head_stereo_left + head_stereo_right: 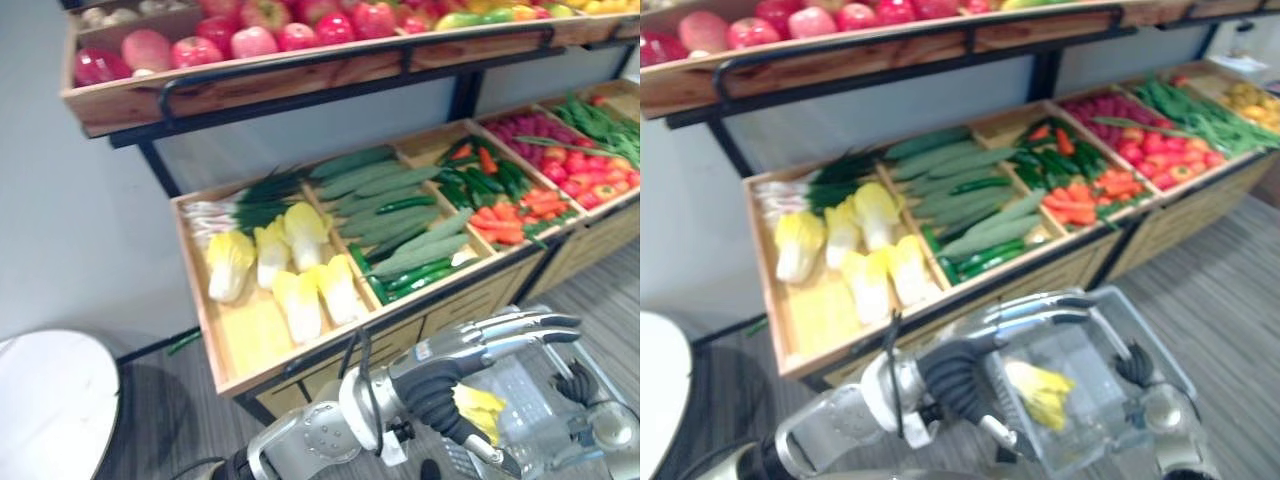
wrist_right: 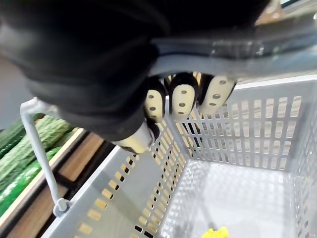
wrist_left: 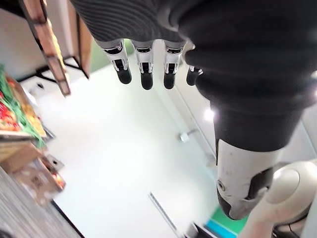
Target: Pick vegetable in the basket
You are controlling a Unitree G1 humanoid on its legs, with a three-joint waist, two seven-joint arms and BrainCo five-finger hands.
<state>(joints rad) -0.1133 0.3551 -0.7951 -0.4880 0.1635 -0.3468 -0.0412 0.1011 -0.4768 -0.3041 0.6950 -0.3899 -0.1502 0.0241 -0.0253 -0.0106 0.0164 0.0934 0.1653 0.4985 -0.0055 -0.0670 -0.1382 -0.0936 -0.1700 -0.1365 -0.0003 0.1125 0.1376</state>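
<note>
A yellow-white napa cabbage (image 1: 478,408) lies inside the grey plastic basket (image 1: 540,395) at the lower right; a bit of the cabbage (image 2: 215,232) shows on the basket floor (image 2: 237,144). My left hand (image 1: 500,335) hovers just above it with fingers (image 3: 143,64) straight, holding nothing. My right hand (image 1: 575,385) is at the basket's far side, its fingers (image 2: 183,99) curled round the basket handle (image 2: 237,42). More napa cabbages (image 1: 290,265) lie in the wooden crate ahead.
The slanted wooden display holds green onions (image 1: 250,200), cucumbers (image 1: 390,200), carrots and peppers (image 1: 520,210) and red vegetables (image 1: 585,165). An upper shelf of apples (image 1: 250,40) overhangs it. A white round table (image 1: 50,400) stands at the lower left.
</note>
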